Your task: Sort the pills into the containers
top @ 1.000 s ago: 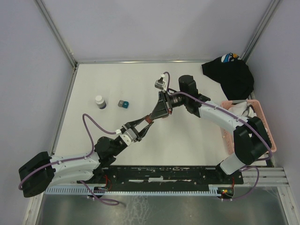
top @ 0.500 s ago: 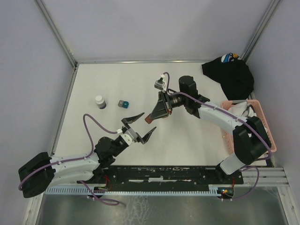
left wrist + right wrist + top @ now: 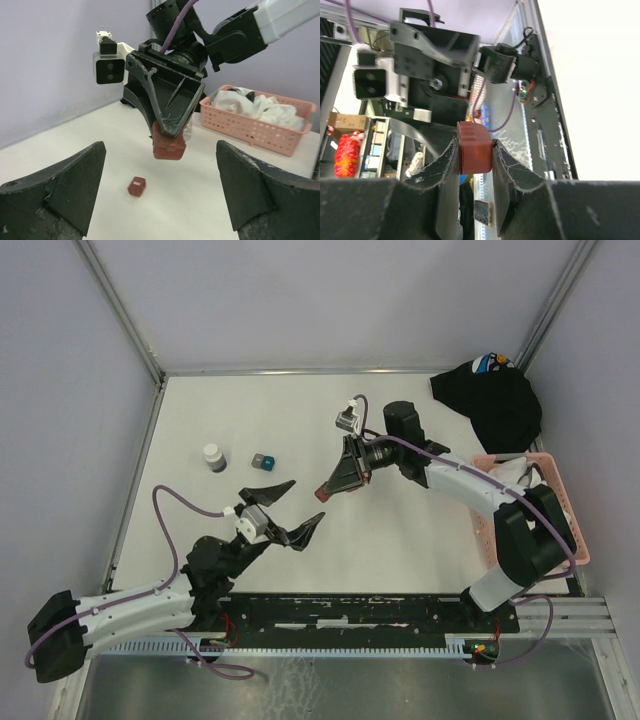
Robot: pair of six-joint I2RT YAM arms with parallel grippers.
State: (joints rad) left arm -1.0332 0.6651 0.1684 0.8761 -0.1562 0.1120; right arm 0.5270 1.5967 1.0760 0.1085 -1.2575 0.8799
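Observation:
My right gripper (image 3: 475,155) is shut on a dark-red square container (image 3: 475,148) and holds it above the table's middle (image 3: 322,493). In the left wrist view that container (image 3: 169,147) hangs from the right fingers straight ahead. A smaller dark-red container (image 3: 136,186) with a pale patch lies on the table below it. My left gripper (image 3: 284,511) stands wide open and empty (image 3: 160,197), a short way near-left of the right gripper. A small vial (image 3: 214,457) stands at the left of the table. The pills are out of view.
A small teal-and-grey box (image 3: 263,461) sits beside the vial. A pink slatted basket (image 3: 482,523) holding white cloth stands at the right edge, and it also shows in the left wrist view (image 3: 260,131). A black cloth (image 3: 492,400) lies in the back right corner.
My left gripper has opened wide and drawn back toward the near left, away from the right gripper's tip. The right gripper keeps its hold and has barely moved.

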